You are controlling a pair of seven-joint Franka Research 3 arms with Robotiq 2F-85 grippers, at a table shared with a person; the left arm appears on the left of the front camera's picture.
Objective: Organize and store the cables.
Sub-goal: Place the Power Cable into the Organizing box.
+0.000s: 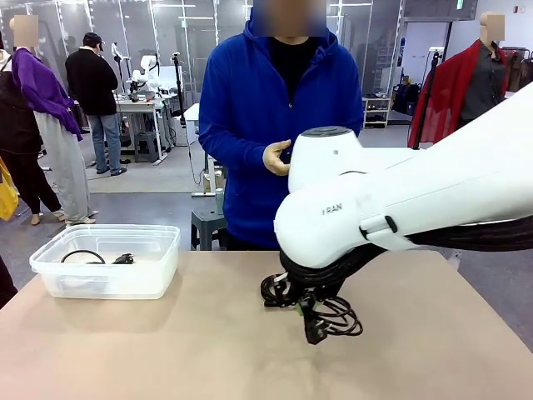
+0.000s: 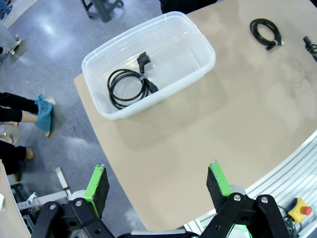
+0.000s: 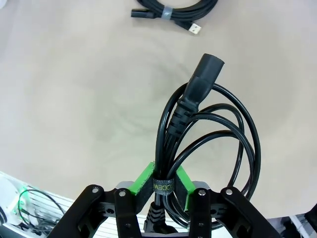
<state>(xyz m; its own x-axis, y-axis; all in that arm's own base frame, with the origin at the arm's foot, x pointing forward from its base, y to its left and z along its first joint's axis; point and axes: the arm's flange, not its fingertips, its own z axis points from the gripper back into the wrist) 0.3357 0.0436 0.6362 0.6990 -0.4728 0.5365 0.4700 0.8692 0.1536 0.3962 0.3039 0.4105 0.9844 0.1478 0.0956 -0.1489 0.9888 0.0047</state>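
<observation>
Right wrist view: right gripper [image 3: 162,181] pinches a coiled cable [image 3: 197,87], apparently hanging; left gripper [image 2: 156,173] wide open, empty.

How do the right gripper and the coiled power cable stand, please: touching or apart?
Touching. The right wrist view shows the right gripper shut on the coiled power cable, both green pads pressing its strands at the tie.

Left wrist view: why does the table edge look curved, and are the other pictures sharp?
Left wrist view: the wide lens bows the edge of the tan table; soft shadow beside the clear plastic bin. Right wrist view: sharp, evenly lit, the coiled black power cable crisp. Front view: the white arm, close to the lens, looks oversized.
</observation>
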